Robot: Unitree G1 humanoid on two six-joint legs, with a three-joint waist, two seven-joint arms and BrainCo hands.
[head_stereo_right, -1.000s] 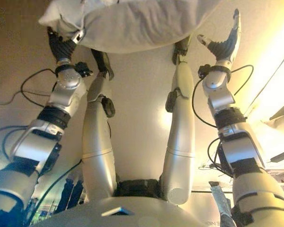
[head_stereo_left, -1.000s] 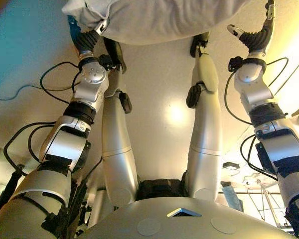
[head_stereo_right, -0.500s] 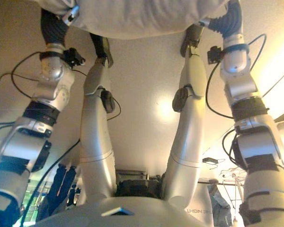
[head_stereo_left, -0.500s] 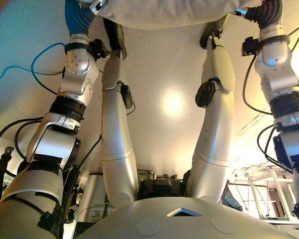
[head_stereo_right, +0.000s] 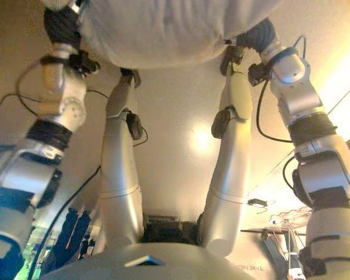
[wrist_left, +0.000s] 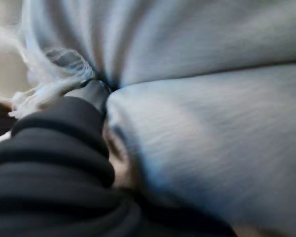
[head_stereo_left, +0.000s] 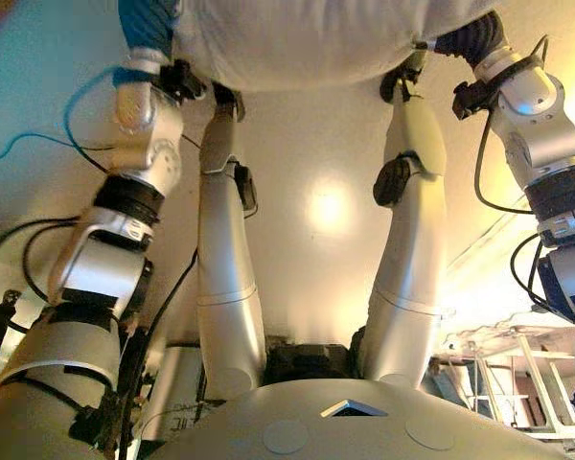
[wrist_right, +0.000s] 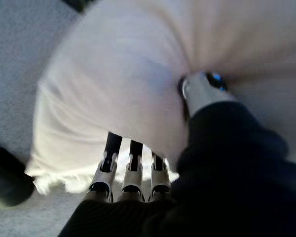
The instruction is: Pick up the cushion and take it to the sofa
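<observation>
A pale grey cushion (head_stereo_left: pixel 307 38) with a fringed edge fills the top of the eye views, held up between my two hands. My left hand (head_stereo_left: pixel 149 24) is at its left end; in the left wrist view its thumb (wrist_left: pixel 91 94) presses into a fold of the cushion (wrist_left: pixel 212 123). My right hand (head_stereo_left: pixel 470 38) is at the right end. In the right wrist view its fingers (wrist_right: pixel 130 173) run under the cushion (wrist_right: pixel 118 84) and its thumb (wrist_right: pixel 202 89) digs into the top, pinching it.
Pale floor (head_stereo_left: pixel 316 201) lies below the cushion. A metal frame (head_stereo_left: pixel 517 383) shows at the lower right. The right wrist view shows grey carpet (wrist_right: pixel 19 44) and a dark rounded object (wrist_right: pixel 5 182) beside the cushion.
My right hand was open and apart from the cushion's right edge; it has closed in and now pinches the cushion. The whole view has shifted, and the cushion fills more of the top.
</observation>
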